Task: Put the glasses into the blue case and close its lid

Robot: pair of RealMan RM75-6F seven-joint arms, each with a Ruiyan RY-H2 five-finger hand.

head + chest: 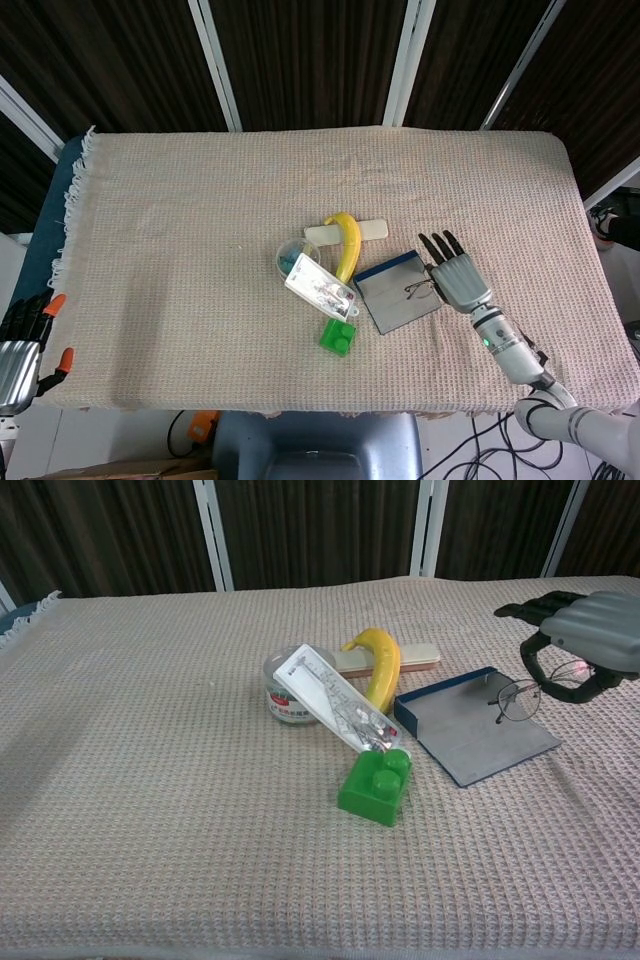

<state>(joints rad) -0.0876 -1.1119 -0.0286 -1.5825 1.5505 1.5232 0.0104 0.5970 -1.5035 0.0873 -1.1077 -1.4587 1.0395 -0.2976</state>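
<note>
- The right hand (582, 640) holds the glasses (518, 699) in a pinch; the glasses hang under its fingers, above the right edge of the blue case (472, 732).
- In the head view the right hand (457, 282) is just beside the right side of the case (397, 295), palm down, and the glasses (420, 290) show over the grey inside of the case.
- I cannot tell if the glasses touch the case or hang a little above it.
- The case lies open and flat on the beige woven cloth (180, 230), with its grey inside facing up.
- The left hand (22, 345) is at the lower left corner of the head view, off the table edge and well apart from everything; its dark fingers look apart and it holds nothing.
- To the left of the case lies a yellow banana (381, 668), resting across a cream flat bar (415, 659).
- A clear ruler (334, 709) leans from a small round tub (285, 697) to a green toy brick (375, 785).
</note>
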